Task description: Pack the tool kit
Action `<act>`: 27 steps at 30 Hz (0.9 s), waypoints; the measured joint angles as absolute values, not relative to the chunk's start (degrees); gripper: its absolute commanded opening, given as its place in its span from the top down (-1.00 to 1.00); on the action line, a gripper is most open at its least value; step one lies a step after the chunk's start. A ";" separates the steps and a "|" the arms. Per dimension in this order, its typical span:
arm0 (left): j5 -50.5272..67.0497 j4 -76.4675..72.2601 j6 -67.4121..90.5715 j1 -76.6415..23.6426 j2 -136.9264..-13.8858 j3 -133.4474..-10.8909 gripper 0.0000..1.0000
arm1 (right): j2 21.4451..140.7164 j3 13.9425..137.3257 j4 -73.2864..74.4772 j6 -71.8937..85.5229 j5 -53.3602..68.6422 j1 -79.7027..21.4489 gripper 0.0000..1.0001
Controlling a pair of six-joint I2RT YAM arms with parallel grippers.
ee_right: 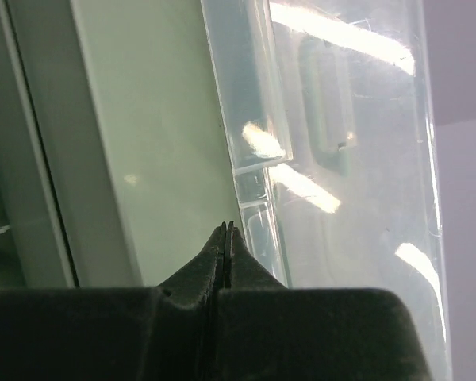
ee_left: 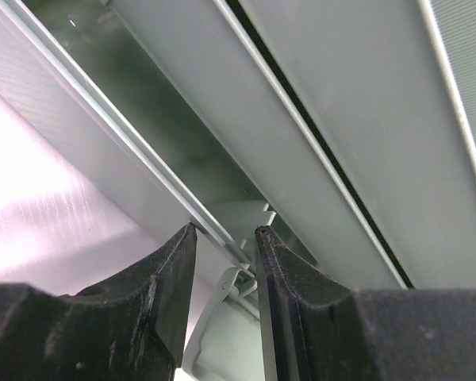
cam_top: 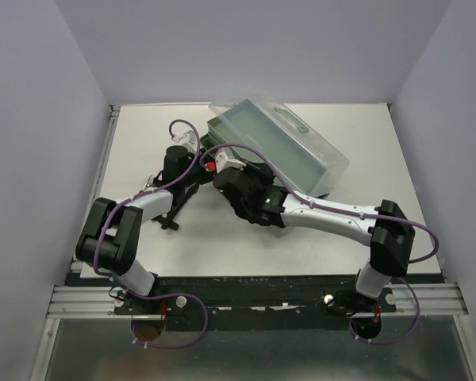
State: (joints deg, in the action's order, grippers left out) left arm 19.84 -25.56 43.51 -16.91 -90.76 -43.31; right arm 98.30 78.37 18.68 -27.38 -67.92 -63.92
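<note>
The tool kit case (cam_top: 278, 147), green with a clear lid, lies at the back of the table with the lid partly raised. My left gripper (cam_top: 200, 147) is at the case's left end. In the left wrist view its jaws (ee_left: 226, 230) stand a narrow gap apart, gripping the green body's rim by a pale latch (ee_left: 232, 282). My right gripper (cam_top: 222, 161) is at the middle of the case's near long side. In the right wrist view it (ee_right: 228, 226) is shut and empty, its tip against the edge of the clear lid (ee_right: 349, 159) beside the green body (ee_right: 159, 143).
White walls enclose the table on three sides. The two arms come close together in front of the case's left corner. The metal rail (cam_top: 254, 298) with the arm bases runs along the near edge.
</note>
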 measured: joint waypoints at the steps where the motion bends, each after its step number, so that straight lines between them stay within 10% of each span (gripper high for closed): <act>1: 19.84 -25.56 43.51 -16.91 -90.78 -43.31 0.14 | 98.00 78.37 18.33 -27.79 -67.90 -63.44 0.93; 27: 19.84 -24.25 42.68 -16.95 -91.20 -44.47 0.14 | 84.90 82.54 26.15 -17.69 -47.51 -44.53 0.89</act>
State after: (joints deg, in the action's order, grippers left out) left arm 19.84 -24.25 42.68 -16.95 -91.20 -44.47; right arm 84.90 82.54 26.15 -17.69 -47.51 -44.53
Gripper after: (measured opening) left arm 0.441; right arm 0.051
